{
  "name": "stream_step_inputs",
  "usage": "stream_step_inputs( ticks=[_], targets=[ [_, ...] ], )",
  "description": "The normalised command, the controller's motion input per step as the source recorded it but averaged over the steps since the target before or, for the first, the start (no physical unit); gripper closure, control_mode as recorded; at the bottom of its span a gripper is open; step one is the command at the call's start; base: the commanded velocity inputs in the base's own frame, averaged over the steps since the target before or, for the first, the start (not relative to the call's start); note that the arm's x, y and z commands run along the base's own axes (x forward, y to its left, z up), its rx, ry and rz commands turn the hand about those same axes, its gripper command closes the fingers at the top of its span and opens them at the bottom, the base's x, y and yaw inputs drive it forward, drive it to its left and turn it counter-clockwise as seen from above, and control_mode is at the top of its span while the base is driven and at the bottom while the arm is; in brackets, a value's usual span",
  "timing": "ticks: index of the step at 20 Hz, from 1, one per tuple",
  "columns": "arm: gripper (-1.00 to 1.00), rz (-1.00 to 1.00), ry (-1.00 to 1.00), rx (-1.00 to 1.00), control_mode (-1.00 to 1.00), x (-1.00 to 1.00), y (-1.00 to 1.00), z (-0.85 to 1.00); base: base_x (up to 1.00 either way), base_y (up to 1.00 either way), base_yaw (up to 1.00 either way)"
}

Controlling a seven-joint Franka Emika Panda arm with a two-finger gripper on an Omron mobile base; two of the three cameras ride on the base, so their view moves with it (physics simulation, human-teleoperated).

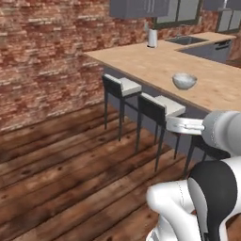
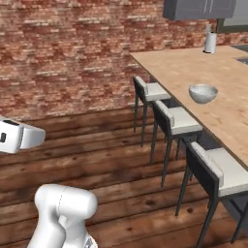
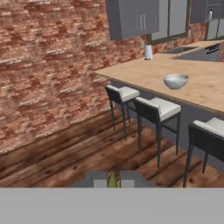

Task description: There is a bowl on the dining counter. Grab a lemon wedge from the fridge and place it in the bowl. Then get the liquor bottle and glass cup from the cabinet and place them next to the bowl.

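While the pincer (image 3: 112, 180) stands low in the hand view, its two dark tips are pressed together on a small yellow-green lemon wedge (image 3: 112, 179), a sliver of which shows between them; the scene reads as follows.

Pincer: clamped on the lemon wedge; well apart from the counter, over the wooden floor (image 3: 65, 153).

Bowl: the speckled grey-white bowl (image 1: 184, 81) sits upright on the dining counter (image 1: 155, 63), near the edge that faces the stools; nothing shows inside it from these angles.

Dining counter: long, light wood-grain top running away toward the far cabinets; a white cylindrical object (image 1: 152, 38) stands at its far end, well apart from the bowl; it is a paper towel roll on a holder.

Stools: three pale-cushioned stools with dark frames (image 2: 178, 121) line the counter's near side; the middle one stands just below the bowl's stretch of counter.

Surroundings: a red brick wall (image 2: 72, 48) behind; grey upper cabinets (image 3: 131, 17) at the far end; a grey sink (image 1: 186, 40) set in the worktop beyond.
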Motion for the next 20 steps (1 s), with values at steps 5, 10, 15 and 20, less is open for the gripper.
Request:
stream_step_inputs(
  ticks=[5, 10, 15, 20],
  targets=[
    [1.00, 0.00, 0.00, 0.00, 1.00, 0.00, 0.00, 0.00, 0.92, 0.58, -0.55],
    [1.00, 0.00, 0.00, 0.00, 1.00, 0.00, 0.00, 0.00, 0.86, 0.66, -0.54],
    [1.00, 0.00, 0.00, 0.00, 1.00, 0.00, 0.00, 0.00, 0.65, 0.76, -0.54],
    [1.00, 0.00, 0.00, 0.00, 1.00, 0.00, 0.00, 0.00, 0.52, 0.58, -0.56]
  ],
)
